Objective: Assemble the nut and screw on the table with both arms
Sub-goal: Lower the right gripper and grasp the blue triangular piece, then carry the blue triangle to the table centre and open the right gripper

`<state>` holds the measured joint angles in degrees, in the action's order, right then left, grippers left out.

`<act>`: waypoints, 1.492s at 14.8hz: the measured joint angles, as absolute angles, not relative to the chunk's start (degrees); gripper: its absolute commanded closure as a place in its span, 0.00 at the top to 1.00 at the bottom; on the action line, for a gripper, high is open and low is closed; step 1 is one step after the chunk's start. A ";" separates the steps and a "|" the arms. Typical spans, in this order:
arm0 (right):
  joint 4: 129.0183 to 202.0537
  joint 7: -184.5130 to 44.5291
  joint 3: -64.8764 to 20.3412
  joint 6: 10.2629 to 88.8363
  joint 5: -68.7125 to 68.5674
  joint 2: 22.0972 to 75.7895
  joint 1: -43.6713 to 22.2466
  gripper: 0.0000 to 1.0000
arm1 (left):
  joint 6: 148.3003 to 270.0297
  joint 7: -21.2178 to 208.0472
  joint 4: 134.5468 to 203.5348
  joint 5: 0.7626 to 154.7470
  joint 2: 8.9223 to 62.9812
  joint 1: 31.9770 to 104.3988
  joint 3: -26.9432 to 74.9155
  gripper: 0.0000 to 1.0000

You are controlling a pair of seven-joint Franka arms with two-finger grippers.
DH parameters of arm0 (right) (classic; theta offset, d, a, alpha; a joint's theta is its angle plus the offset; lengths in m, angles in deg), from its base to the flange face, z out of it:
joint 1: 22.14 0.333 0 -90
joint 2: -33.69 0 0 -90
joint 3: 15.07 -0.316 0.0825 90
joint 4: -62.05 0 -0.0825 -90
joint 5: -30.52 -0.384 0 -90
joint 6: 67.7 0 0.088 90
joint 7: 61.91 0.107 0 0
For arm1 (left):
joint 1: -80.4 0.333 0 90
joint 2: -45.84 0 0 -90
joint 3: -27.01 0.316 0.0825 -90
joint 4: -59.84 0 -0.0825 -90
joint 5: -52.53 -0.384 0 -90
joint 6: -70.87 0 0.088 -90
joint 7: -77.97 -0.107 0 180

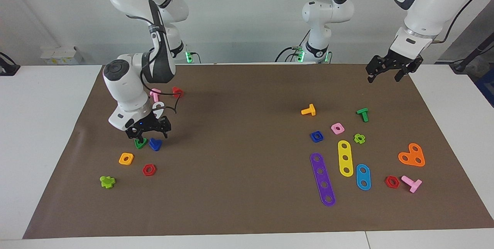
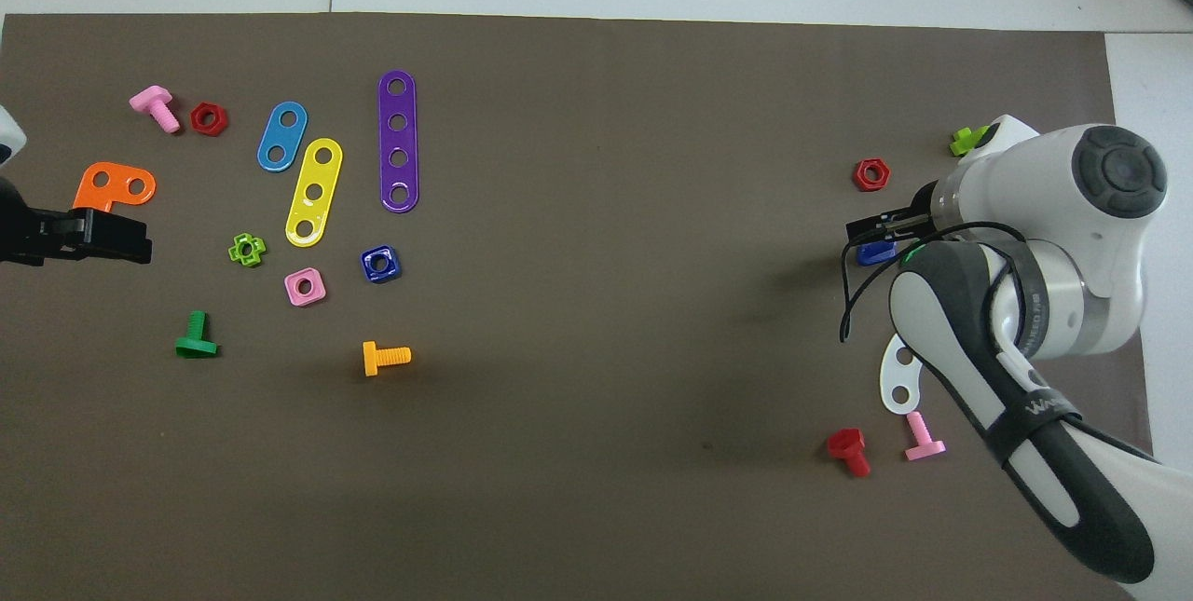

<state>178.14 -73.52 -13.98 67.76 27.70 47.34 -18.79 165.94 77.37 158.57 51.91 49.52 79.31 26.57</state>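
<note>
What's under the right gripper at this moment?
The right gripper, jaws open, hangs low over the blue screw and the green triangular nut. It does not touch the screw, but whether it touches the nut cannot be told; both are partly covered.

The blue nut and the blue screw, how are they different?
The blue nut is square with a round hole; the blue screw has a triangular head and no hole. The nut lies at the left arm's end of the table, the screw at the right arm's end, under the right tool. Both are blue plastic.
</note>
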 measured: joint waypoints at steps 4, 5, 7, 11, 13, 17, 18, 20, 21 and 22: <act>180.47 -77.45 -13.95 71.29 27.11 48.06 -19.62 0.54 | 165.94 77.37 158.57 51.91 49.52 79.31 26.57 1.00; 180.91 -78.23 -13.93 71.75 27.11 48.06 -20.06 0.46 | 165.94 77.37 158.57 51.91 49.52 79.31 26.57 1.00; 181.43 -79.32 -13.90 71.97 27.11 48.06 -20.56 0.37 | 165.94 77.37 158.57 51.91 49.52 79.31 26.57 1.00; 182.12 -79.42 -13.91 72.00 27.11 48.08 -20.59 0.36 | 165.94 77.37 158.57 51.91 49.53 79.31 26.57 1.00; 182.21 -79.43 -13.91 72.01 27.11 48.19 -20.59 0.24 | 165.94 77.37 158.57 51.91 49.53 79.31 26.57 1.00; 182.22 -79.47 -13.91 72.03 27.10 48.39 -20.59 0.00 | 165.94 77.37 158.57 51.91 49.53 79.31 26.57 1.00; 182.20 -79.47 -13.91 72.03 27.10 48.40 -20.59 0.00 | 165.94 77.37 158.57 51.91 49.53 79.31 26.57 1.00; 181.93 -79.47 -13.93 71.92 27.04 48.41 -20.49 0.00 | 165.94 77.37 158.57 51.91 49.52 79.31 26.57 1.00; 181.44 -79.14 -13.94 71.47 26.80 48.39 -20.32 0.00 | 165.94 77.37 158.57 51.91 49.52 79.31 26.57 1.00; 180.22 -77.82 -14.03 70.05 26.54 48.35 -20.12 0.00 | 165.94 77.37 158.57 51.91 49.52 79.31 26.57 1.00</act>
